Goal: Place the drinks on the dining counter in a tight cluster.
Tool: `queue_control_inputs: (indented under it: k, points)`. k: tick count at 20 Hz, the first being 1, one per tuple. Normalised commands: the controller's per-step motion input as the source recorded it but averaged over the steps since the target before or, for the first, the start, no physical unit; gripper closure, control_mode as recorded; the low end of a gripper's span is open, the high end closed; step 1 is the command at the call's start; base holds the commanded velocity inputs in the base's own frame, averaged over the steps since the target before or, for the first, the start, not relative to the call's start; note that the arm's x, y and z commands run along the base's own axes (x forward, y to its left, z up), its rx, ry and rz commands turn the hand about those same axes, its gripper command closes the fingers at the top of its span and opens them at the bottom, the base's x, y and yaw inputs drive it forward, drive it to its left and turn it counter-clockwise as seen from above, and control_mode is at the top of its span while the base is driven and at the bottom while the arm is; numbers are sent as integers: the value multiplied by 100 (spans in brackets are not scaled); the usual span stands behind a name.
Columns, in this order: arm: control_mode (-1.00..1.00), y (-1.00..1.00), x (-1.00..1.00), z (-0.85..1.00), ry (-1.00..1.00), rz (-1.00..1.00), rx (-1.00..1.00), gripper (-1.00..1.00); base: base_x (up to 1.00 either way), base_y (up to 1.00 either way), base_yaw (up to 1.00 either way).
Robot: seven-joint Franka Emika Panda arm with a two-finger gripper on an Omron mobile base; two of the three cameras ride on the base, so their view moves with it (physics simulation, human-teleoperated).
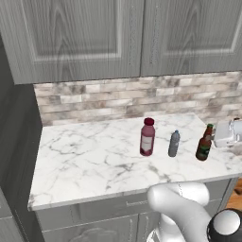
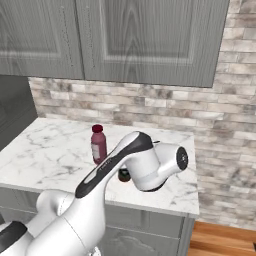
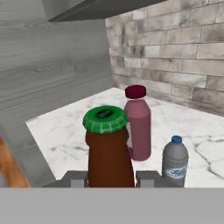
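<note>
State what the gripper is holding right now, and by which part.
The gripper is shut on the brown beer bottle, with a finger on each side of its upper body, below the green cap.

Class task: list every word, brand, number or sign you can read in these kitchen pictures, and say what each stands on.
None can be read.
Red bottle: pale label, print too blurred.
Grey-blue bottle: label too small.
Beer bottle: dark mark on green cap, illegible.

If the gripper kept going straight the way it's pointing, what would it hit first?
The gripper is already shut on the beer bottle, so that comes first. Beyond it, probably the red bottle, though depth is unclear.
</note>
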Motion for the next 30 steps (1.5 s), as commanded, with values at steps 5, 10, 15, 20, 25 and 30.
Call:
queue_control_inputs:
  k: [5, 10, 15, 20, 25, 30]
  points:
    - [-100, 66, 16, 14, 0, -8, -2, 100, 0, 0, 0]
    - [-100, 20, 2, 31, -1, -6, 2, 100, 0, 0, 0]
    - [-100, 0, 0, 4, 0, 0, 2, 100, 0, 0, 0]
    - [-100, 0, -13, 0, 0, 0, 0, 100, 0, 0, 0]
    - [100, 0, 0, 0, 0, 0, 0, 100, -97, 0, -1]
    - [100, 0, 0, 0, 0, 0, 0, 100, -81, 8, 2]
